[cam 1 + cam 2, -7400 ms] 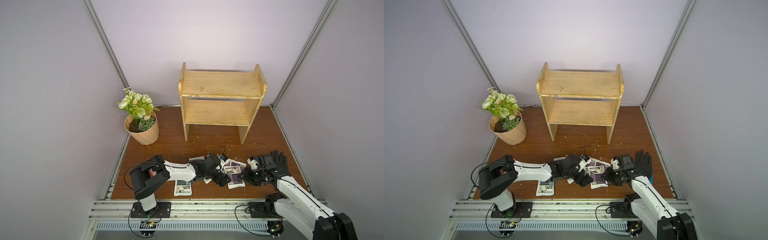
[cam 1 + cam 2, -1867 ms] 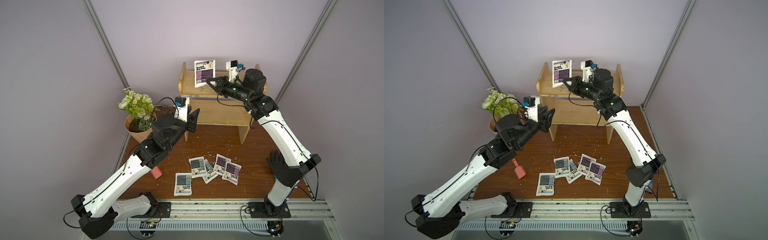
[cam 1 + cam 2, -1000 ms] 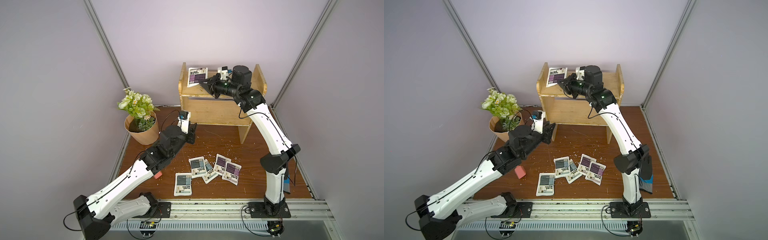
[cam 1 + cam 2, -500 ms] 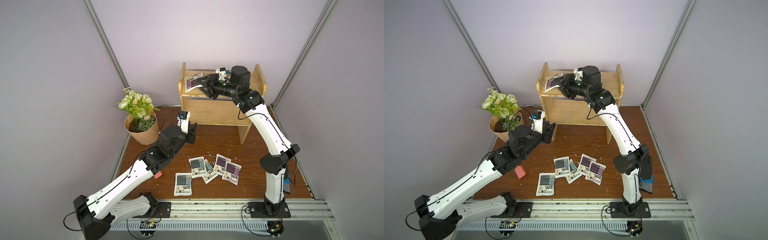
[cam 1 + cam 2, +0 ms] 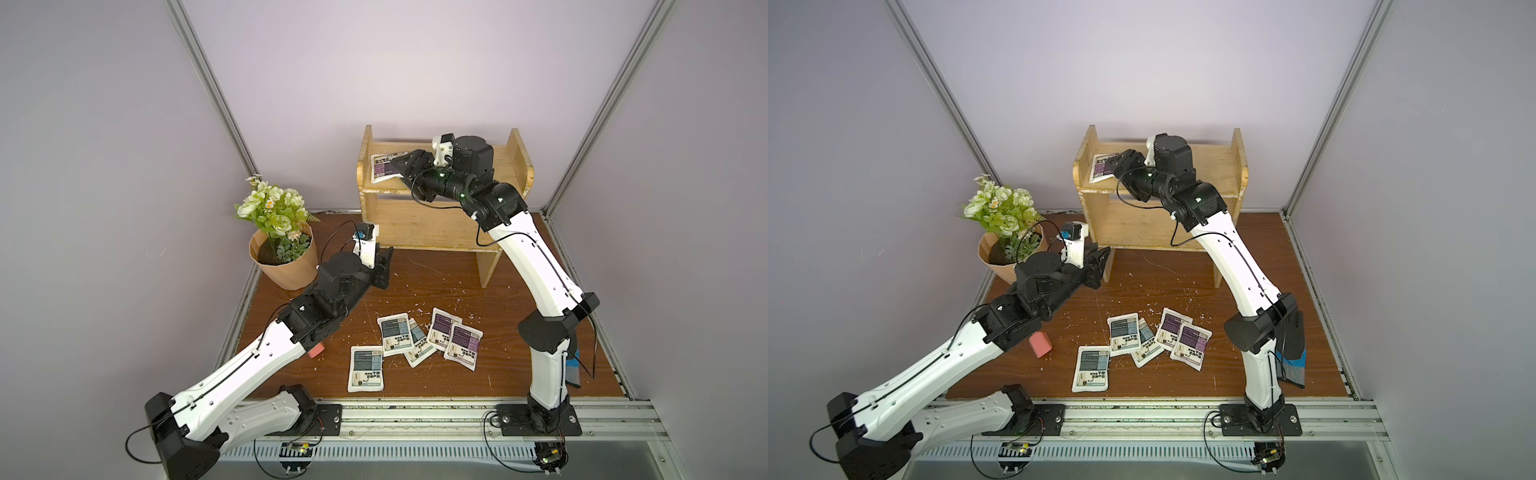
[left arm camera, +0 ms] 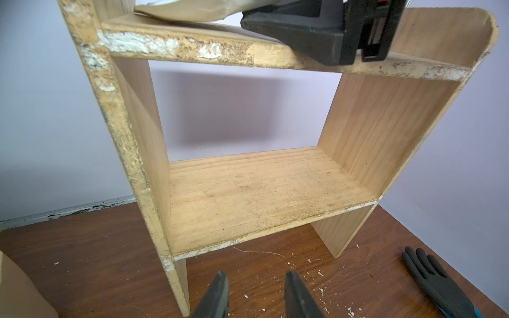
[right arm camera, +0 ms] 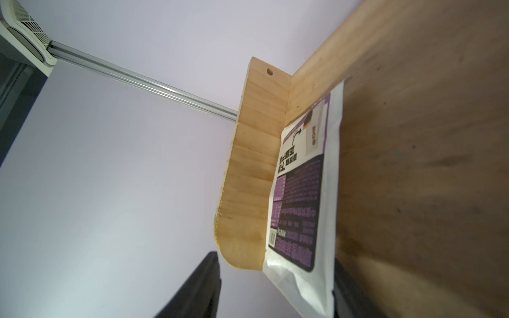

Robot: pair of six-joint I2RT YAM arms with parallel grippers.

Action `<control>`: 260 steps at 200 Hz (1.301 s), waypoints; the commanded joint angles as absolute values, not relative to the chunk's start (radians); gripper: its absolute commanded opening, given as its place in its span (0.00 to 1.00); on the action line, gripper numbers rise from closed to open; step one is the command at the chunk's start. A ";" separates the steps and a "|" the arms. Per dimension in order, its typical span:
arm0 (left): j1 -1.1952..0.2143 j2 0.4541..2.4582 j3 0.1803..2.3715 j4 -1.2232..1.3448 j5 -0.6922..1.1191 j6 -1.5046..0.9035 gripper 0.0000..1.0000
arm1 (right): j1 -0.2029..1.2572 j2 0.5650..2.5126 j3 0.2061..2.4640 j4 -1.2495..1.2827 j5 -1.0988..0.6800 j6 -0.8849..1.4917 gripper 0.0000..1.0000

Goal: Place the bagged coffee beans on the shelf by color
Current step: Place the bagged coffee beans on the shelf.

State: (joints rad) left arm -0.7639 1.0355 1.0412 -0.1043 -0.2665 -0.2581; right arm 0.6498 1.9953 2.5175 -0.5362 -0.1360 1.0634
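one purple pouch [image 5: 384, 168] lies on the shelf's [image 5: 386, 193] top tier, right gripper [image 7: 275, 264] spread wide around it; five pouches [image 5: 394, 334] wait below; left gripper [image 6: 256, 294] half-open, empty.

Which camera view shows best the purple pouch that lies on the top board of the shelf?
The right wrist view: the purple pouch is close there, its label large, lying flat on the shelf. Both top views show it small, one corner hidden behind the right gripper. The left wrist view shows only its pale edge.
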 commanded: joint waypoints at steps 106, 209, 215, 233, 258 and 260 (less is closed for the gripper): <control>-0.753 1.022 1.008 -0.029 -0.259 -0.242 0.40 | 0.739 1.937 2.492 -0.872 0.415 0.712 0.67; -0.753 1.033 0.966 -0.112 -0.161 -0.240 0.43 | 0.744 1.462 1.960 -0.764 0.406 0.384 0.70; -0.753 1.037 0.954 -0.112 -0.129 -0.242 0.43 | 0.744 1.410 1.895 -0.764 0.378 0.364 0.70; -0.755 1.045 0.899 -0.090 -0.042 -0.322 0.43 | 0.743 1.257 1.700 -0.786 0.305 0.370 0.70; -0.824 1.084 0.805 -0.027 0.007 -0.390 0.42 | 0.740 1.099 1.440 -0.813 0.198 0.491 0.70; -0.834 1.091 0.803 -0.029 0.002 -0.387 0.42 | 0.740 1.082 1.400 -0.812 0.177 0.510 0.70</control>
State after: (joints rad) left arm -0.7734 1.0431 0.8604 -0.0566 -0.0700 -0.3183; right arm 0.7429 1.1954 1.5944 -0.7765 0.3222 0.4442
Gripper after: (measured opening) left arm 0.425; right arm 0.701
